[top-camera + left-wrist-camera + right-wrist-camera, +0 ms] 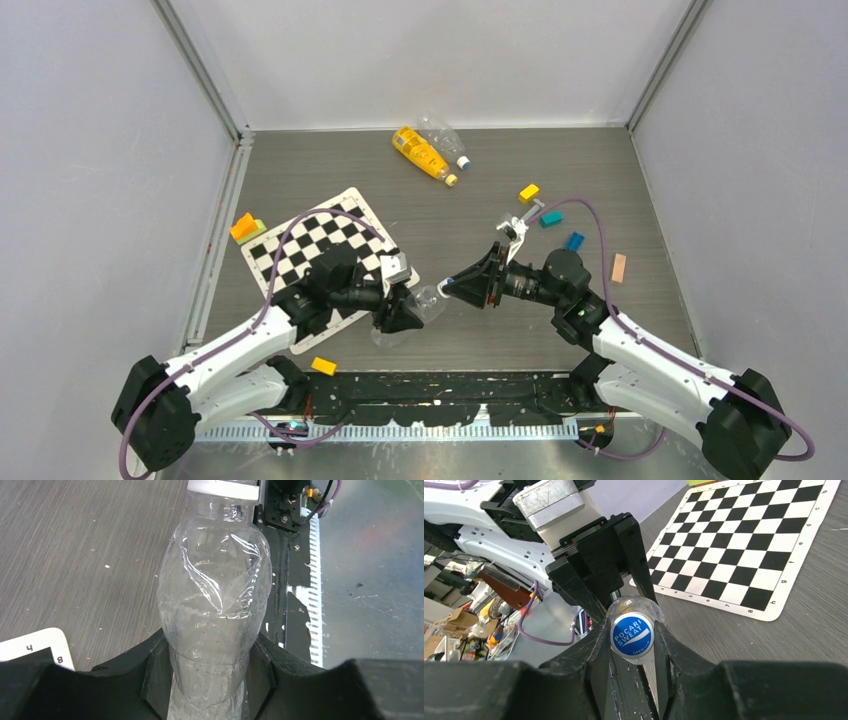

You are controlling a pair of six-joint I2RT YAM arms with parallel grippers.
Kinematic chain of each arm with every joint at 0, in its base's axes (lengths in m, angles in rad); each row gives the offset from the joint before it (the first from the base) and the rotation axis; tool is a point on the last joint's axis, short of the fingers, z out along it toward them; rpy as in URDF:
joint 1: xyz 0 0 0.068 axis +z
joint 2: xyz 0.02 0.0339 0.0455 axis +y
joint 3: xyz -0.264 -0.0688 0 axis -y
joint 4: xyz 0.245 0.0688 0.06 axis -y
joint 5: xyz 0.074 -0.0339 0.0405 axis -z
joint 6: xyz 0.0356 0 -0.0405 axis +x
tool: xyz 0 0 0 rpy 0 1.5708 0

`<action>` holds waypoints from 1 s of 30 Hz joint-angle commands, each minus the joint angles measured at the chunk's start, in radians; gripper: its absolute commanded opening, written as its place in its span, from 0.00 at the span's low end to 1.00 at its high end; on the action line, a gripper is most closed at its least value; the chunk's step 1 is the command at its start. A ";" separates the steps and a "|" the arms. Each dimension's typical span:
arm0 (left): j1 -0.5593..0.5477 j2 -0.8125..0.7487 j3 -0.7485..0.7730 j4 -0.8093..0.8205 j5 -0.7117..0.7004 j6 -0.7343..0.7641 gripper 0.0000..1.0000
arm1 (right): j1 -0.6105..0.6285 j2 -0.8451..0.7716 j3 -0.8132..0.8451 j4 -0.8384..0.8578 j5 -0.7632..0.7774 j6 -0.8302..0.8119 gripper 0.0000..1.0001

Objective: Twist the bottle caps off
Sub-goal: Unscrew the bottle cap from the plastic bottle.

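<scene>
A: Where is the bottle point(430, 300)?

B: Clear, crinkled one. Its lower body sits inside the left gripper point(210, 652), with the fingers pressed on both sides. Gripped firm, by the look.

A: And the cap point(632, 635)?

B: At the end away from the left jaws, centred in the right gripper point(631, 630). Both fingers touch its rim. Closed on the cap.

A: Long axis?

B: Runs straight from one set of jaws into the other, neck pointing into the right jaws. The right wrist looks down that line, so the cap is face-on and the label readable.

A: So the turn depends on what?

B: My reading is that the right wrist must roll about that same line while the left holds the body fixed. A roll off that line would bend the neck. The body is soft and may twist in the left grip.

A: Others?

B: An orange bottle point(421, 152) and a second clear bottle point(440, 132) lie well beyond both jaws, touching, caps apparently on. Neither arm is near them.
</scene>
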 commanded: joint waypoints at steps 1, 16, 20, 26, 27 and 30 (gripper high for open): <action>0.002 -0.044 0.040 0.037 -0.105 -0.004 0.03 | 0.006 -0.022 0.012 -0.049 0.113 -0.012 0.38; -0.010 0.011 0.063 -0.006 -0.549 0.038 0.01 | 0.006 0.026 0.162 -0.218 0.434 0.232 0.82; -0.065 0.008 0.054 0.004 -0.645 0.072 0.01 | 0.006 0.100 0.207 -0.224 0.446 0.302 0.73; -0.132 0.005 0.037 0.024 -0.727 0.101 0.00 | 0.006 0.208 0.229 -0.139 0.371 0.384 0.66; -0.138 0.003 0.035 0.024 -0.738 0.102 0.00 | 0.006 0.228 0.235 -0.137 0.367 0.386 0.65; -0.148 -0.001 0.032 0.024 -0.755 0.109 0.00 | 0.006 0.262 0.251 -0.142 0.345 0.386 0.62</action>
